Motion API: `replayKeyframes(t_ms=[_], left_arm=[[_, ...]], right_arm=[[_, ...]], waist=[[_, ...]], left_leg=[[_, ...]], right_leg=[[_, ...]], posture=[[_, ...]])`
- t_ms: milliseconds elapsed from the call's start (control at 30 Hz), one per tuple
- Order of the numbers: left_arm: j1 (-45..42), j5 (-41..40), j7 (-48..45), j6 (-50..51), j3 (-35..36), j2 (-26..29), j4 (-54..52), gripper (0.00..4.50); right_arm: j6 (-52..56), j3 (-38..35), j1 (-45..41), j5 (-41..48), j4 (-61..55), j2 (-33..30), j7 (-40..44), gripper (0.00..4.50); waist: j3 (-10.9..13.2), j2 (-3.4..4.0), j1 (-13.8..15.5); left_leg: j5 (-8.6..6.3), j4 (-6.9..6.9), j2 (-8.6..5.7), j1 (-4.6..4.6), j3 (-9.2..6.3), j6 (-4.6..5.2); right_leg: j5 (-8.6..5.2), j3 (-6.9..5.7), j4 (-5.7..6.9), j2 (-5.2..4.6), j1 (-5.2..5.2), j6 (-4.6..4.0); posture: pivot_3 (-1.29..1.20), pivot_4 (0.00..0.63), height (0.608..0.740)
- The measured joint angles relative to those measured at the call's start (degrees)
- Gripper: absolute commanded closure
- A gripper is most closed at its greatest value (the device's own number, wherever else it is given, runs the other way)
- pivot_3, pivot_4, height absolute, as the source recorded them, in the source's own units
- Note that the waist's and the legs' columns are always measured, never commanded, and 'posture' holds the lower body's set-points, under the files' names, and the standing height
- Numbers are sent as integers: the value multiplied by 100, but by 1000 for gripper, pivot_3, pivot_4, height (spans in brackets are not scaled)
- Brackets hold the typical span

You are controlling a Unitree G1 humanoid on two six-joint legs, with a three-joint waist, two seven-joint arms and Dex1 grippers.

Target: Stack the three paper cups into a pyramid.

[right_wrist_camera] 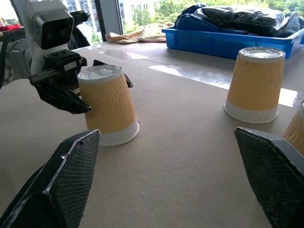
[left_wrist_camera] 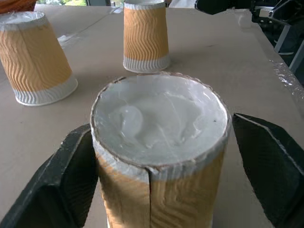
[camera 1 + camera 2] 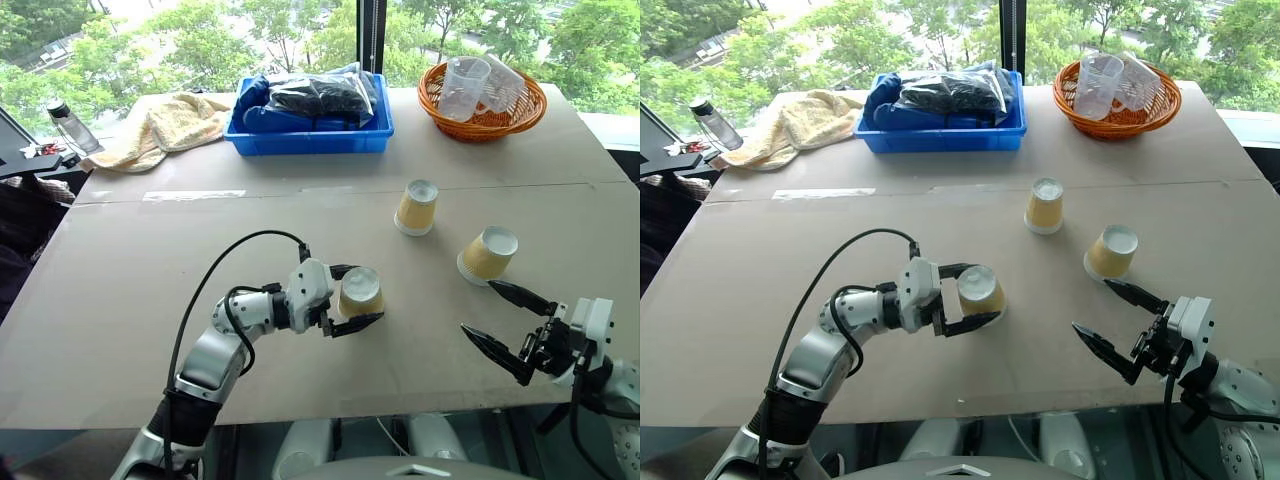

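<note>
Step in hand: setting out the base row. All three paper cups stand upside down on the table, none stacked, so the pyramid is not started.

Near cup sits between the fingers of the left gripper. Far cup is mid-table, and the right cup is just ahead of the right gripper. The three are well apart from each other, too far to carry a top cup.

Left claw: jaws stand wide around the near cup. In the left wrist view there are gaps on both sides between the pads and the cup wall, so it reads as let go, not gripped. The cup rests on the table on its rim, upright. In the right wrist view one finger looks close to the cup's side; contact there I cannot tell.

Right claw: wide, holding nothing, touching nothing, pointing toward the near cup with the right cup off to its side.

Next move, as I judge it: bring two cups side by side, touching or nearly, then set the third on top across both bases. That needs a straight lift and a centred drop, since light cups tip easily.
</note>
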Motion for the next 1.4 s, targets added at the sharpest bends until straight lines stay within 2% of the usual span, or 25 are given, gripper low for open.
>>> replayKeyframes(t_ms=[167,267,467,667,833,1000,1367,1400], left_arm=[[22,-418,-21,200,255,4,-319,29],[-2,-1077,46,699,579,142,-1028,29],[-240,-2460,52,1902,1466,1044,-1993,29],[-801,-3154,-479,2769,1771,2142,-2057,29],[-957,-3254,-747,2977,1973,2525,-1956,29],[-960,-3190,-880,2982,2288,2760,-1732,29],[-641,-3097,-930,2977,2588,2875,-1633,29],[-620,-3077,-930,2973,2594,2875,-1631,2]], right_arm=[[-5,-65,-23,9,66,78,-129,0],[-22,-302,-135,-79,314,107,-389,0],[-132,-725,-482,-279,862,120,-828,0],[-92,-518,-1222,-768,1402,115,-1219,0],[287,-306,-1762,-922,1780,240,-1576,0],[595,-234,-2121,-796,1991,302,-1566,0],[712,-96,-2555,-745,2323,341,-1340,0],[711,-95,-2574,-745,2335,350,-1340,257]], waist=[[1,0,3],[3,-3,0],[3,6,-25],[7,9,-26],[20,17,-29],[30,24,-28],[44,26,-32],[45,27,-32]], left_leg=[[-1,1,0,-1,-1,1],[1,1,1,-2,0,-3],[3,1,2,4,4,-5],[4,1,1,3,5,-7],[5,-2,1,-5,7,-8],[5,-2,2,-7,7,-8],[5,-3,3,-9,5,-8],[5,-2,2,-9,6,-8]], right_leg=[[0,0,0,-1,0,0],[0,1,0,-2,0,0],[0,3,5,2,1,0],[0,4,3,8,-1,-1],[0,6,2,9,-10,-1],[0,6,0,8,-11,-1],[0,4,1,8,-13,-1],[0,5,1,7,-13,-1]], posture=[[0,150,740],[0,150,740],[0,150,740],[0,150,740],[0,150,740],[0,150,740],[0,150,740],[0,150,740]])
